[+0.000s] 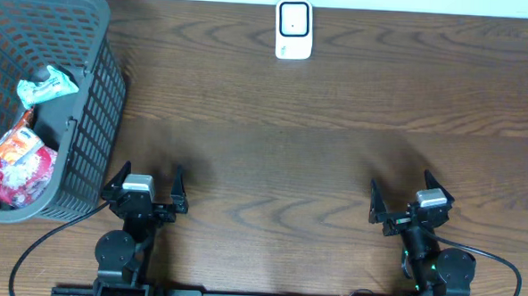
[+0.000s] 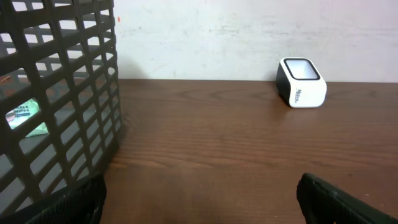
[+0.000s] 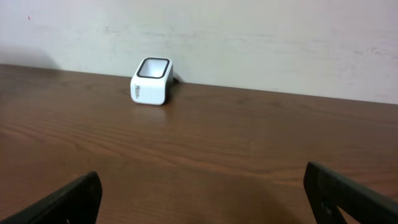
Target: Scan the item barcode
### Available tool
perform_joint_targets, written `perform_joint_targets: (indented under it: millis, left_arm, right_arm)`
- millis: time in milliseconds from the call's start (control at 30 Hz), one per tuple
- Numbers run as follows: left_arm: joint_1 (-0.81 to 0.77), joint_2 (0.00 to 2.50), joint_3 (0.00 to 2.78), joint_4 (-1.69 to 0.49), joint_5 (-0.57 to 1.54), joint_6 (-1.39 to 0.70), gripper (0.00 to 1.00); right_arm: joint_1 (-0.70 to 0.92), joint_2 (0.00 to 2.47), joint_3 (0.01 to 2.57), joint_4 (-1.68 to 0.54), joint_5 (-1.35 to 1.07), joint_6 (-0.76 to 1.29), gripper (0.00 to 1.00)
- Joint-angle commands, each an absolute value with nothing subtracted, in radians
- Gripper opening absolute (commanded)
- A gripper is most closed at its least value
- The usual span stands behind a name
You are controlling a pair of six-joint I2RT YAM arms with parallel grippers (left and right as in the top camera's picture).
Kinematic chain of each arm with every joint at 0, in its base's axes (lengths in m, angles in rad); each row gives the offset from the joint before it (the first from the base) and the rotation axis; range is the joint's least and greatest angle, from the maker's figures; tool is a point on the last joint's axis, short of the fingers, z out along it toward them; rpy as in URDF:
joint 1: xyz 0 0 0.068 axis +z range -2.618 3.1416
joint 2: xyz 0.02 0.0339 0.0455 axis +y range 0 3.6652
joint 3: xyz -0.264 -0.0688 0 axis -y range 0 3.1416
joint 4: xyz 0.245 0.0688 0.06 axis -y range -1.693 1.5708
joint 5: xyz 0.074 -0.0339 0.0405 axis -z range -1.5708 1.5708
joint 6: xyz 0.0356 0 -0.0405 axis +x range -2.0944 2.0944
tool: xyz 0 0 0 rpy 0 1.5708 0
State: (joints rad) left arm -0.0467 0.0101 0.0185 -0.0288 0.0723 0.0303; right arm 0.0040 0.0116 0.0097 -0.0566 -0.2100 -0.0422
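Note:
A white barcode scanner point(image 1: 294, 29) with a dark-framed pale window stands at the table's far edge, also seen as the scanner point(image 2: 301, 82) and the scanner point(image 3: 151, 81) from both wrists. Items lie in the dark mesh basket point(image 1: 91, 123) at the left: a green-and-white wipes packet point(image 1: 45, 87) and a red-and-white snack bag point(image 1: 18, 164). Through the mesh, the wipes packet point(image 2: 26, 117) shows in the left wrist view. My left gripper point(image 1: 146, 186) stands open beside the basket's near corner. My right gripper point(image 1: 407, 199) stands open at the near right. Neither holds anything.
The basket's wall point(image 2: 62, 93) fills the left of the left wrist view, close to my left finger. A pale wall runs behind the table's far edge. Cables trail from both arm bases along the near edge.

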Motion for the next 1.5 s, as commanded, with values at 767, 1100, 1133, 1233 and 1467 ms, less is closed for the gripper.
perform_joint_targets:
  millis: [767, 1100, 1133, 1233, 1467]
  left_arm:
    - [-0.042, 0.006, 0.028, 0.550, 0.512, -0.564, 0.98]
    - [-0.042, 0.279, 0.488, 0.538, 0.218, -0.320, 0.98]
    - [-0.039, 0.405, 0.643, 0.430, 0.176, -0.231, 0.98]
    - [0.004, 0.704, 1.019, 0.120, -0.025, -0.150, 0.98]
    - [0.293, 1.352, 1.805, -0.693, -0.167, -0.131, 0.98]
  right_arm:
    - [-0.008, 0.006, 0.006, -0.059, -0.208, -0.057, 0.99]
    - [-0.008, 0.006, 0.006, -0.059, -0.208, -0.057, 0.99]
    - [-0.008, 0.006, 0.006, -0.059, -0.208, -0.057, 0.99]
    - [-0.008, 0.006, 0.006, -0.059, -0.208, -0.057, 0.99]
    - [-0.008, 0.006, 0.006, -0.059, -0.208, -0.057, 0.99]
